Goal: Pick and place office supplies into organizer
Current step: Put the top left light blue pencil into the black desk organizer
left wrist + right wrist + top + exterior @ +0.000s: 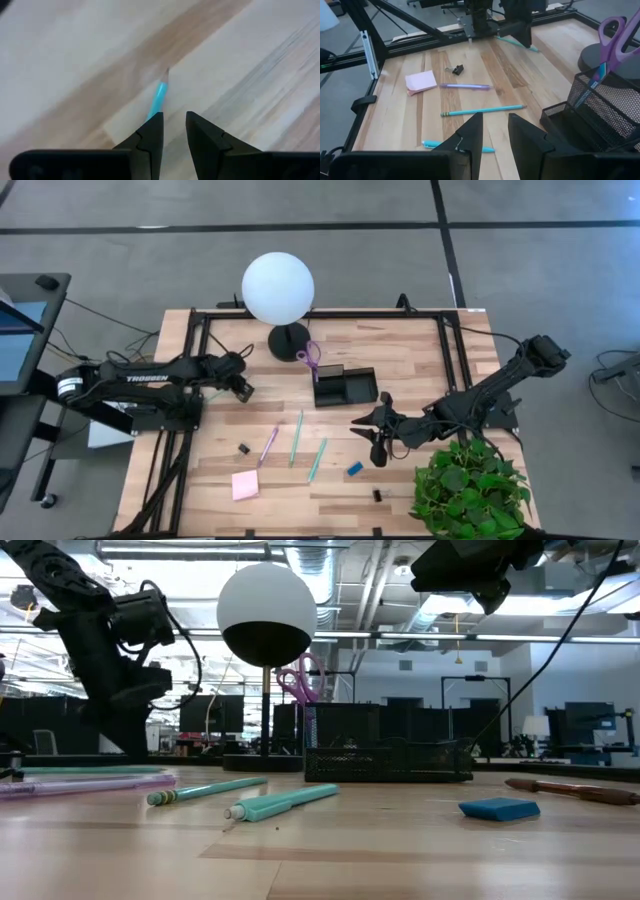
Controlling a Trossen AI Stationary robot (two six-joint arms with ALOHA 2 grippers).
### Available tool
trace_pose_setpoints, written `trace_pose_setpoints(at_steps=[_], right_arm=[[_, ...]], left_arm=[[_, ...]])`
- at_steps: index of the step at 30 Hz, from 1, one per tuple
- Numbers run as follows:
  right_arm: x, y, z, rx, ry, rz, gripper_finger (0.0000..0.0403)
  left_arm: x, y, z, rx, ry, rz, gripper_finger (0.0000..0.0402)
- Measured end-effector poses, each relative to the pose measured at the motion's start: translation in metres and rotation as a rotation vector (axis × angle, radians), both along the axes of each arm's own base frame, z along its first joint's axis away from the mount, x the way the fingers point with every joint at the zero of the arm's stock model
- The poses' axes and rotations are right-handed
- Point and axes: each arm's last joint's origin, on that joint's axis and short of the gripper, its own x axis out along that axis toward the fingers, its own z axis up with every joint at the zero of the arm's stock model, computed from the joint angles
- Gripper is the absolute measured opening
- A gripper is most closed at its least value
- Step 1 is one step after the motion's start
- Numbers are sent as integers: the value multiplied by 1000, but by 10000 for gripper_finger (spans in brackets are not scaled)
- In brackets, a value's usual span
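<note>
The black mesh organizer (345, 387) stands mid-table with the purple-handled scissors (310, 360) upright in one compartment, handles up. In front of it lie a purple pen (268, 445), two teal pens (296, 437) (317, 460), a blue eraser (354, 469), a pink pad (245, 485) and two black clips (243, 448) (377, 495). A brown pen (570, 790) lies at the right. My left gripper (174, 117) points steeply down at the table's left, narrowly open over another teal pen (160, 95). My right gripper (495, 117) hovers narrowly open in front of the organizer, holding nothing. My left gripper stands over the teal pen (532, 48), which runs under one fingertip (152, 125) and not through the gap between the fingers. I cannot tell whether that finger touches the pen.
A white globe lamp (278, 288) on a round black base stands behind the organizer. A green plant (468, 492) fills the near right corner, close under my right arm. Black frame rails (200, 340) run along the table's left, right and far sides.
</note>
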Motion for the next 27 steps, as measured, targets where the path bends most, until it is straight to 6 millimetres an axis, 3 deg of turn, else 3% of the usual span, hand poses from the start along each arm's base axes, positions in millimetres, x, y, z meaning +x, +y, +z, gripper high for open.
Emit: trace_pose_setpoints(at_steps=[5,10,17,23,27], right_arm=[[0,0,0,0,0,0,88],[0,0,0,0,-1,-1,88],[2,-3,0,1,-1,-14,88],[2,-5,0,1,-1,-21,88],[2,-5,0,1,-1,-21,88]], left_arm=[[0,1,0,60,29,-30,77],[-9,-2,-9,-14,166,13,77],[-2,-2,-18,-15,211,38,75],[1,-2,-20,-12,189,70,15],[5,-3,-20,7,151,73,10]])
